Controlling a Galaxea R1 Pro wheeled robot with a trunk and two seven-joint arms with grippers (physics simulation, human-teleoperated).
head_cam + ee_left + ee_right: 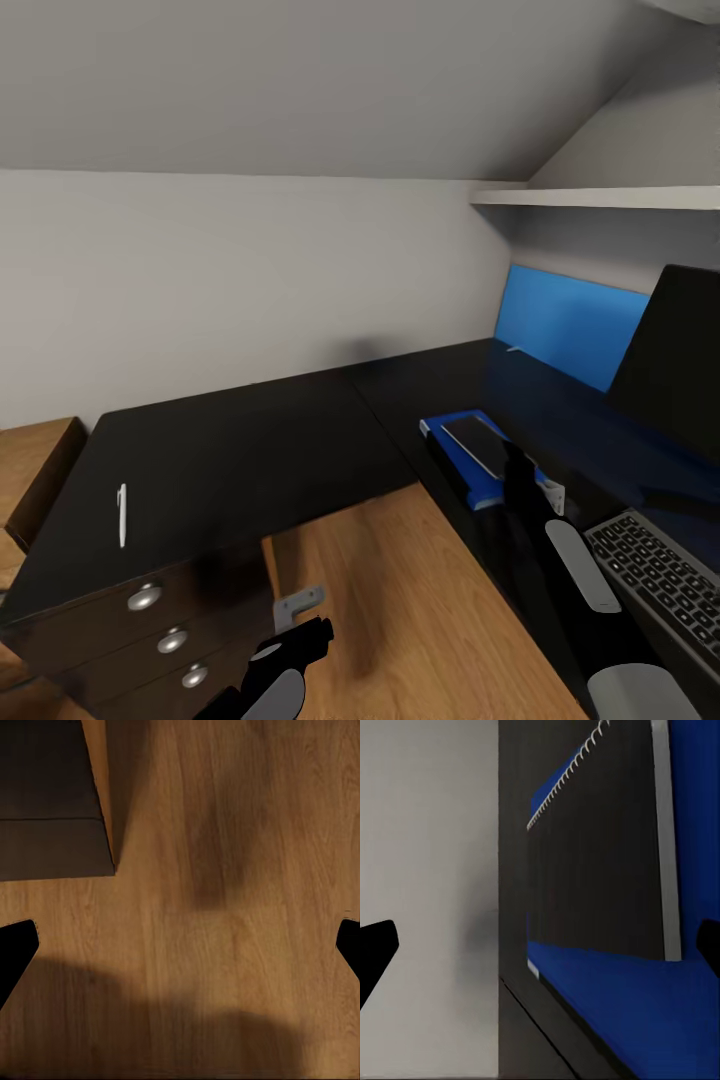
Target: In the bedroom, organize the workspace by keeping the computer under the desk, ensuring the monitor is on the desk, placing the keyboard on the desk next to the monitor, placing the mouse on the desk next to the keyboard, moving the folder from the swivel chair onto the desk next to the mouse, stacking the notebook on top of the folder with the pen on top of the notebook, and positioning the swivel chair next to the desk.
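A blue folder (448,424) lies on the right wing of the black L-shaped desk (250,450), with a dark spiral notebook (476,441) stacked on it. My right gripper (516,464) hovers open at the folder's near end; the right wrist view shows the notebook (600,855) and folder (615,997) close ahead between spread fingertips (375,945). A white pen (122,514) rests on the desk's left wing. The keyboard (660,580) lies near the dark monitor (672,350). My left gripper (316,632) hangs open low over the wood floor (225,870).
Three drawers (165,625) with round knobs sit under the desk's left wing, their corner (52,802) close to my left gripper. A blue panel (565,325) stands at the back, a white shelf (600,197) above it. The ceiling slopes low.
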